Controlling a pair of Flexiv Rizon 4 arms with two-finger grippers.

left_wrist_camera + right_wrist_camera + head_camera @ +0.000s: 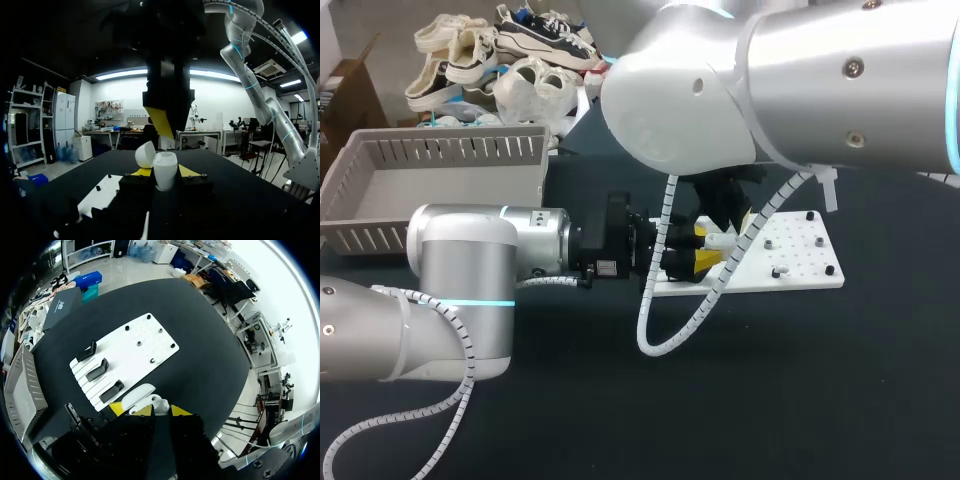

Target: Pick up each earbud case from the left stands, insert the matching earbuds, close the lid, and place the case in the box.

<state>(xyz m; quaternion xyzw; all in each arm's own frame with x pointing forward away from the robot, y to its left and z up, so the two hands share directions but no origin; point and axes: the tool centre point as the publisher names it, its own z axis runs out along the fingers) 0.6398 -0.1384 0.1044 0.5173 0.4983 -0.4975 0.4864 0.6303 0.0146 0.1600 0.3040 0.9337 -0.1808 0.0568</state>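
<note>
The left tool [165,173] clamps the light, hard, probably slippery earbud case [165,167] by its body's sides, sparing the delicate open lid [145,154]; the right tool [161,122] above it seems closed on something, I cannot tell what.

Robotics lab, no question: a silver left arm [460,270] and right arm [770,90] lean over a black table [820,400] with a white drilled plate [800,250], black stands [102,369] and a grey slatted box [430,150].

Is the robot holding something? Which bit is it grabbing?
Yes. The left gripper holds the small white plastic earbud case, lid open, by the sides of its bottom half. The right gripper above it: seems closed on something, cannot tell what.
</note>
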